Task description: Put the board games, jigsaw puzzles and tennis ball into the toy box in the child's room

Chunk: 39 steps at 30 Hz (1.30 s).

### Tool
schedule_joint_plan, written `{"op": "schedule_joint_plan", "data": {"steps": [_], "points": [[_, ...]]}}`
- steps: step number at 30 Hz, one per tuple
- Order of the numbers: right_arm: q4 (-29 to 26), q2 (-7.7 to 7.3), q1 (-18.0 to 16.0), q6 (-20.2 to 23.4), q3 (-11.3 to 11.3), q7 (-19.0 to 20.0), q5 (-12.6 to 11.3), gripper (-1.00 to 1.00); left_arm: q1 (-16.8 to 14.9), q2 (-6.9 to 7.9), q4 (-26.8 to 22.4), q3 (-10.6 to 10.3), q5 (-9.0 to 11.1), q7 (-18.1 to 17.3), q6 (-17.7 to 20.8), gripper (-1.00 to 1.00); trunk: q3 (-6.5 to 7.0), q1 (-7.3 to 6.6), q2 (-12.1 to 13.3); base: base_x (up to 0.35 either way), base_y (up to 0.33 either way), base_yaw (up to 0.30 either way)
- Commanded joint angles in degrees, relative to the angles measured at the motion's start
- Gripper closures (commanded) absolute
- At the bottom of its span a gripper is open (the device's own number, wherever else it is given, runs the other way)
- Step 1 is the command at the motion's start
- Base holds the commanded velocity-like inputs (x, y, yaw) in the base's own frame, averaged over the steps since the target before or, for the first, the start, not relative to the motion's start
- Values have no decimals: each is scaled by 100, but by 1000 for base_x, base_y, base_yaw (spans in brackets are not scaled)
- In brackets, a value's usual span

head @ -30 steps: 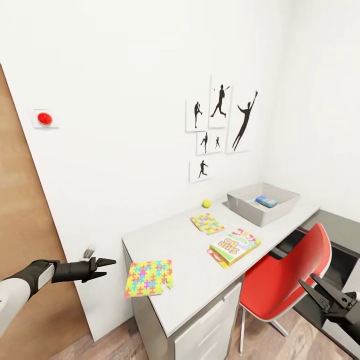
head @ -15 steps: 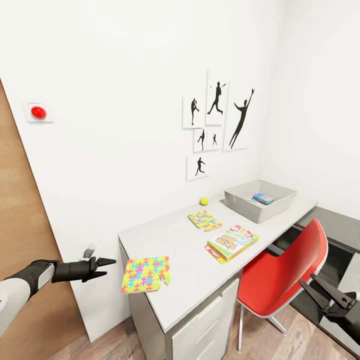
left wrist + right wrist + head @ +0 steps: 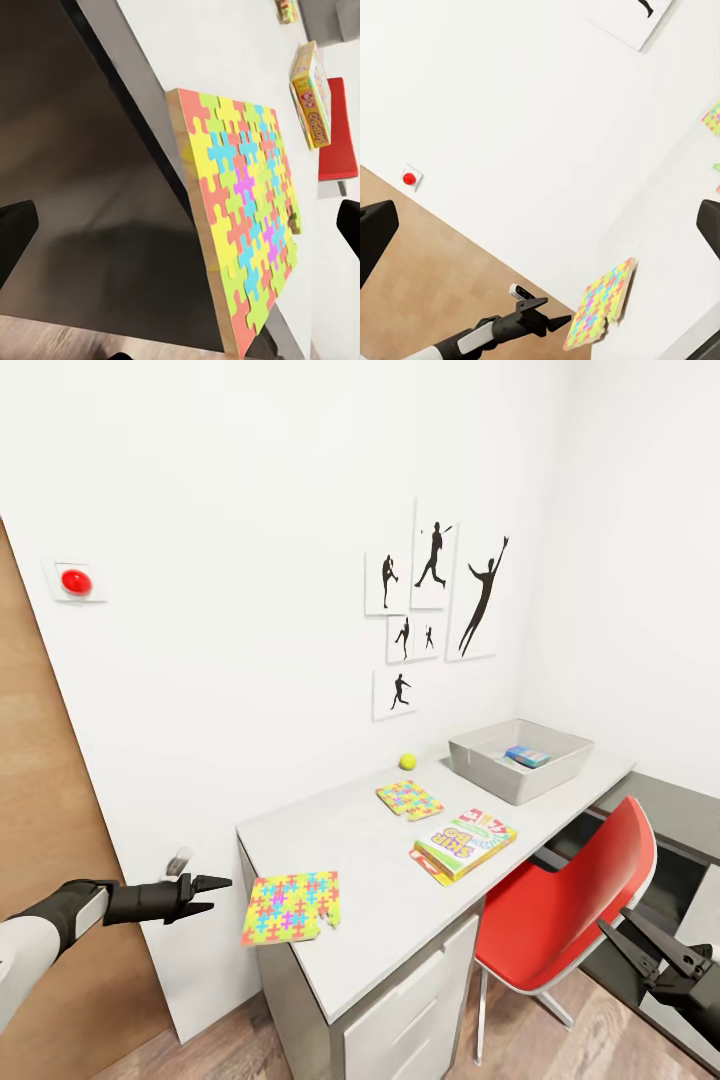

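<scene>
We see open tabletop [image 3: 350, 840] between the puzzles; the red chair [image 3: 560, 905] blocks the desk's front edge.

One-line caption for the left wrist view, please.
Open left pincer faces the large jigsaw puzzle overhanging the table edge.

A child's room in a home is being shown. A grey table [image 3: 400, 880] with drawers is being kept in the corner of white walls, with a red chair [image 3: 560, 900] tucked at its front edge. Sports silhouette prints [image 3: 435, 605] are being displayed on the wall above it. Playthings are being spread over the table: colourful jigsaw puzzles [image 3: 291, 908], a board game [image 3: 463, 844], a tennis ball [image 3: 407, 761] near the back edge, and a grey toy box [image 3: 520, 758] at the far end. Wood flooring [image 3: 590, 1050] is being used underfoot.
</scene>
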Motion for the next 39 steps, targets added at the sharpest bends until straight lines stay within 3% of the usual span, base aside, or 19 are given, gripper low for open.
{"op": "schedule_joint_plan", "data": {"steps": [1, 39], "points": [[-2, -1, -1, 25, -1, 5, -10, -100, -2, 0, -2, -11, 26, -11, 59, -100, -5, 0, -3, 0, 0, 0], [-2, 1, -1, 25, -1, 5, -10, -100, -2, -5, -2, -11, 23, -14, 60, -100, -5, 0, -3, -41, -51, 0]]}}
